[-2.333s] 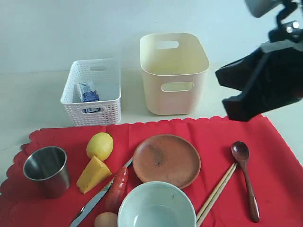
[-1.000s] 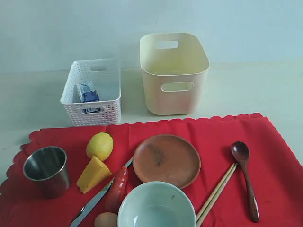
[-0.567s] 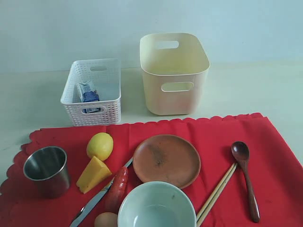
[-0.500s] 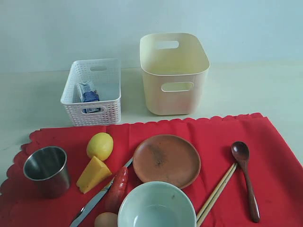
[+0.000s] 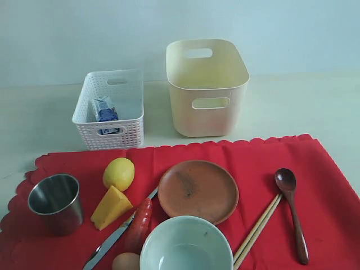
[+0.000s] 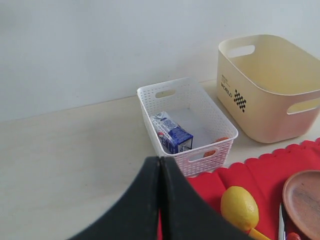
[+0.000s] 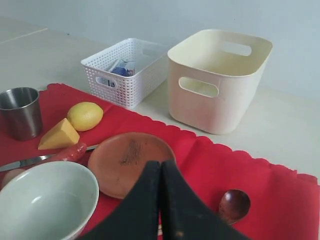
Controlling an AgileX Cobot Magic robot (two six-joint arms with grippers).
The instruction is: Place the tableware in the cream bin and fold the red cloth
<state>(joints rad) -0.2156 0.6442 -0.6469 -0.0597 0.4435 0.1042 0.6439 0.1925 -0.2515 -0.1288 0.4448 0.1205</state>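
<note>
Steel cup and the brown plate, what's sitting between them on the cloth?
In the exterior view, the lemon and cheese wedge sit nearer the steel cup; the knife and sausage lie alongside the brown plate.

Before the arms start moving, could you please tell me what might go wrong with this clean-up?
The knife lies right against the sausage and near the cheese, so lifting it may drag food along. The lemon and egg sit on the red cloth; folding it with them there could roll them off.
</note>
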